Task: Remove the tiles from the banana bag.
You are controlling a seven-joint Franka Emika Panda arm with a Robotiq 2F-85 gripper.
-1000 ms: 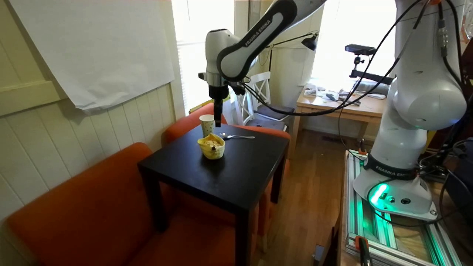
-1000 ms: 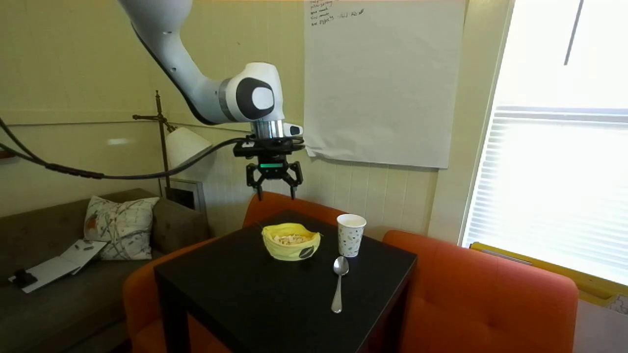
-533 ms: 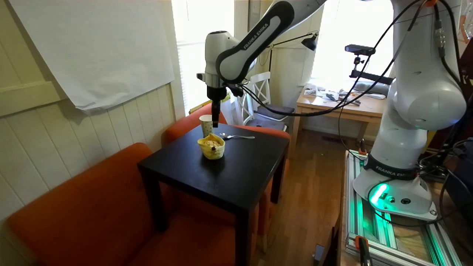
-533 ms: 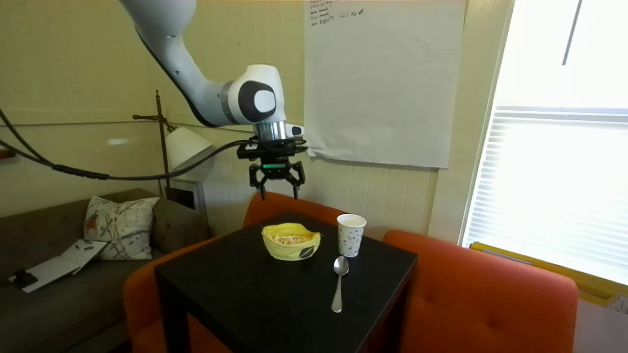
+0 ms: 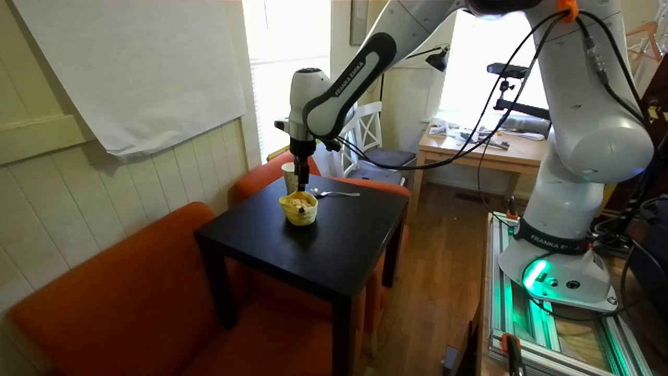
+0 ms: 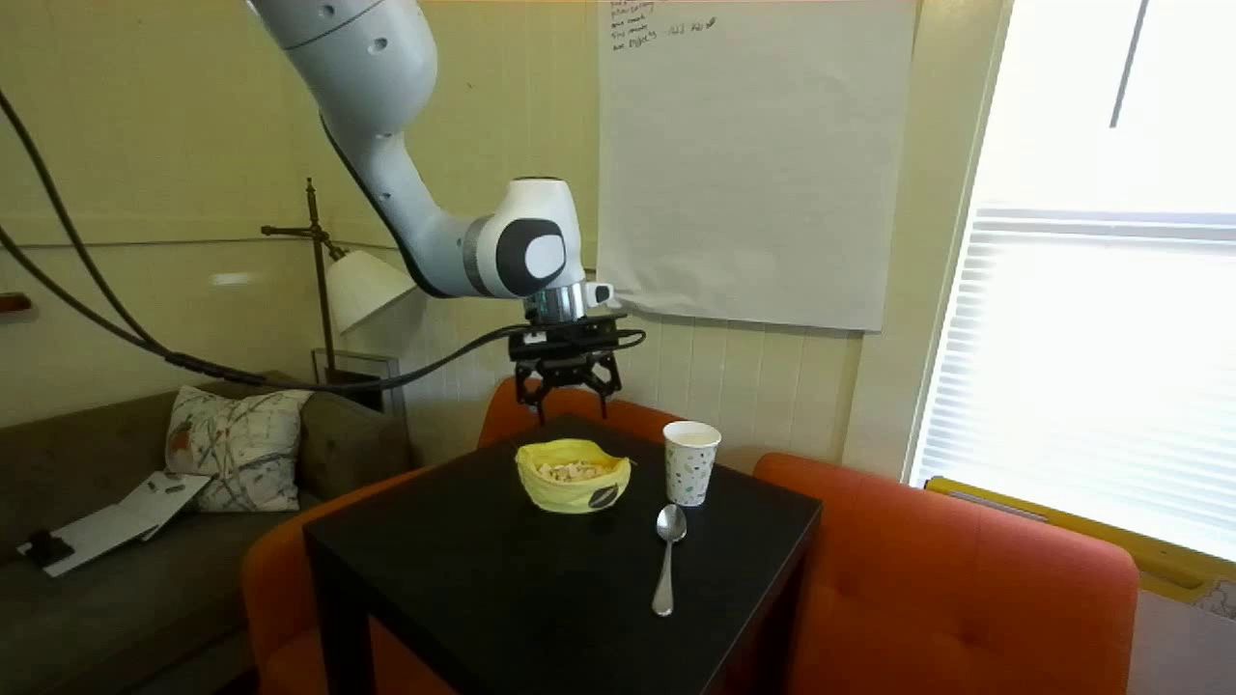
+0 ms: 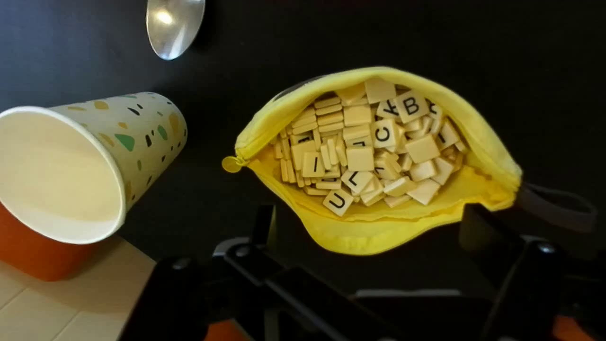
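Over the black wooden-looking table point(image 6: 521, 579), your black two-fingered gripper point(image 6: 573, 418) hangs with its jaws spread wide — nothing between them. The small cream letter tiles point(image 7: 360, 158) lie heaped inside the open yellow cloth banana bag point(image 7: 360, 239), which sits mouth-up on that table. You seem to be on the approach, removal not yet begun. Next, you probably need to centre over the bag's mouth, narrow the jaws to fit — then lower and pinch some tiles.
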